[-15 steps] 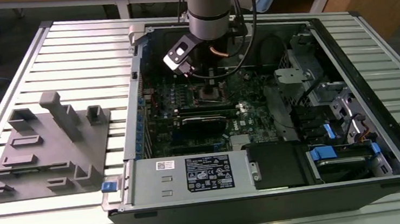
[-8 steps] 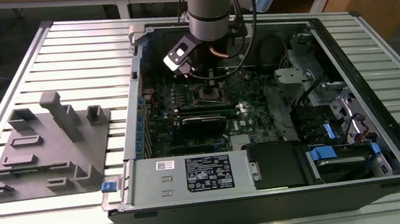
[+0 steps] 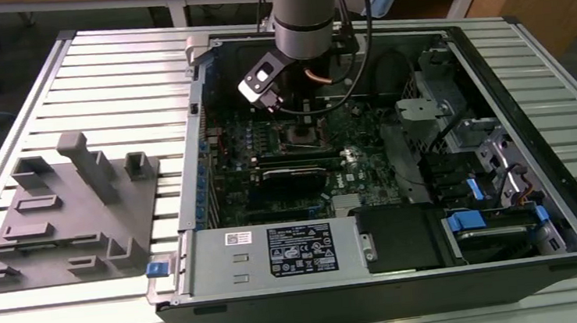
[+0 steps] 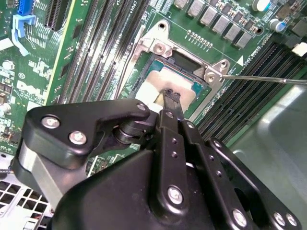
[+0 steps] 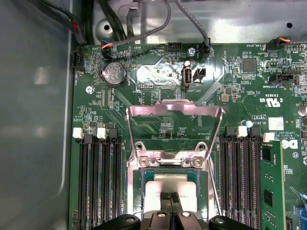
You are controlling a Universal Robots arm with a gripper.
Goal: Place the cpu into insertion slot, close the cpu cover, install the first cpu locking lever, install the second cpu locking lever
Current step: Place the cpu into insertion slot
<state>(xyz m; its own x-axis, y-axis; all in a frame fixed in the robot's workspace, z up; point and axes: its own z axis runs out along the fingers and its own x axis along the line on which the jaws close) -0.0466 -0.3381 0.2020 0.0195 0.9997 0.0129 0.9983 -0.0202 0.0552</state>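
The cpu lies flat in the insertion slot, its dull silver top showing in both wrist views; it also appears as cpu inside the slot's metal rim. The cpu cover stands swung up and back from the slot, hinged at the far edge. My gripper hangs right over the cpu, its black fingers drawn together with the tips on or just above the chip's top near its middle. A thin wire lever sticks out beside the slot. In the exterior view the gripper sits above the slot.
The open computer case has tall walls around the green board. Long black memory slots flank the socket on both sides. Cables hang near the arm. A grey fixture plate lies at the exterior view's left.
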